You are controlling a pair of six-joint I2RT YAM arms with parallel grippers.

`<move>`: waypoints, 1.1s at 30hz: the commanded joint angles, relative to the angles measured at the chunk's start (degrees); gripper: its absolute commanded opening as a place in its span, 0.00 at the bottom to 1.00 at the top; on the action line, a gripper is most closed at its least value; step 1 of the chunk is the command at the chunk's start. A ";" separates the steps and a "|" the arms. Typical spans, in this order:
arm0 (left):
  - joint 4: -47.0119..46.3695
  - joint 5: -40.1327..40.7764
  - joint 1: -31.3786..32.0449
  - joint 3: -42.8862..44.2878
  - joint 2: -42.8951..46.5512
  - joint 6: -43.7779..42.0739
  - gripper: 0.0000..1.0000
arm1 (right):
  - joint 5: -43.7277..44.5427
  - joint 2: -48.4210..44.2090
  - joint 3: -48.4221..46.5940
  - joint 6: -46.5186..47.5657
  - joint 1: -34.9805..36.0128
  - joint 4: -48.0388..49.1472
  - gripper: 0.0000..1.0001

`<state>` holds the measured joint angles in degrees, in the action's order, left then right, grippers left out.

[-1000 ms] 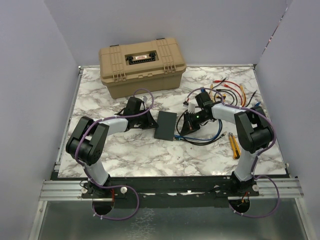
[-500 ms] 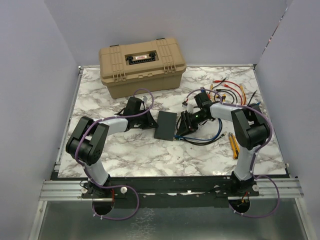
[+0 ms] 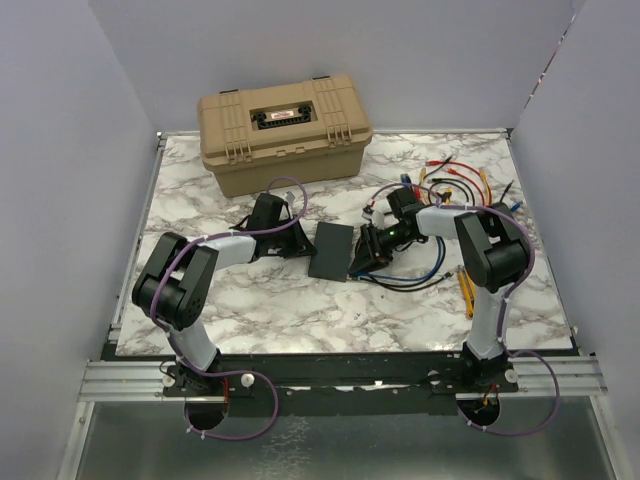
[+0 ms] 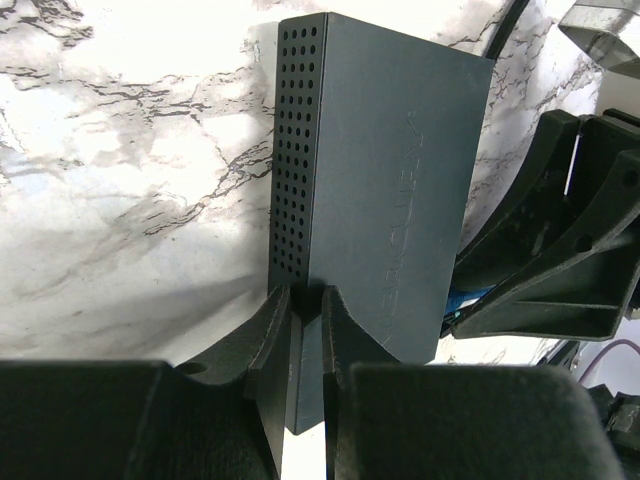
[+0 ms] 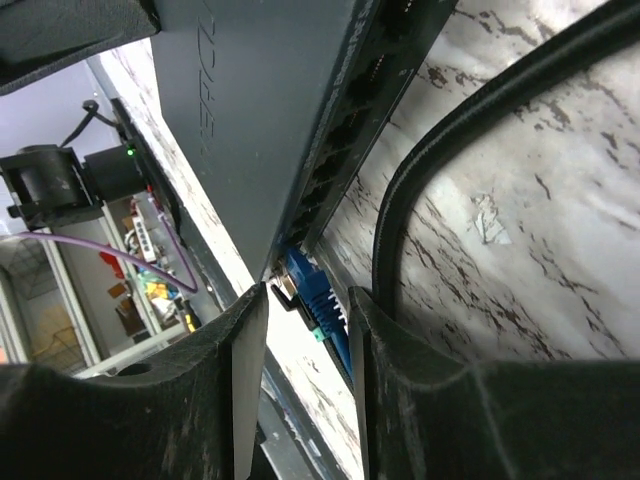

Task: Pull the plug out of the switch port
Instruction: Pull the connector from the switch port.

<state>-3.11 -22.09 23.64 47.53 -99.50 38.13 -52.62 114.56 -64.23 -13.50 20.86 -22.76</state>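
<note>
The switch (image 3: 332, 250) is a flat matte-black box lying mid-table. My left gripper (image 3: 301, 241) is shut on its left edge; in the left wrist view the fingers (image 4: 268, 340) clamp the long left side of the switch (image 4: 390, 170). A blue plug (image 5: 312, 292) sits in the end port of the switch (image 5: 260, 90). My right gripper (image 5: 305, 300) is open, with its jaws on either side of the plug and a gap on the left side. In the top view the right gripper (image 3: 362, 254) is against the switch's right edge. The blue plug also shows in the left wrist view (image 4: 470, 297).
A large tan toolbox (image 3: 285, 130) stands at the back. Loose coloured cables (image 3: 460, 180) lie at the back right, and a black cable (image 5: 440, 170) loops beside the switch. A yellow tool (image 3: 466, 288) lies to the right.
My right gripper has moved left, closer to the switch's port edge, so its jaws now straddle the plug. The left gripper and the switch have not moved.
</note>
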 commanded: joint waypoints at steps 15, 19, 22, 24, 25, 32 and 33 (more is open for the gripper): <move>14.79 9.96 0.11 -3.49 -7.27 -4.82 0.00 | -3.98 7.44 -2.18 -2.19 0.84 3.17 0.32; 14.76 9.96 0.09 -3.41 -7.54 -4.82 0.00 | -4.10 8.25 -2.81 -2.39 1.02 3.21 0.32; 14.85 9.91 0.09 -3.32 -7.47 -4.82 0.00 | -4.05 8.75 -2.92 -2.11 1.11 2.99 0.30; 14.89 9.95 0.12 -3.23 -7.61 -4.82 0.00 | -3.69 8.90 -2.77 -2.27 1.20 3.18 0.26; 14.89 10.02 0.10 -3.23 -7.60 -4.82 0.00 | -3.64 9.03 -2.75 -2.35 1.15 3.26 0.24; 15.05 10.08 0.10 -2.97 -7.64 -4.84 0.00 | -1.88 9.38 -3.40 -1.54 1.42 2.11 0.01; 15.04 10.13 0.12 -2.97 -7.70 -4.90 0.00 | -1.65 9.20 -3.32 -1.20 1.46 1.86 0.00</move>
<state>-1.83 -22.65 23.57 48.90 -100.05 38.09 -59.61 121.12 -67.07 -15.16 19.86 -22.37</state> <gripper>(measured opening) 0.160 0.037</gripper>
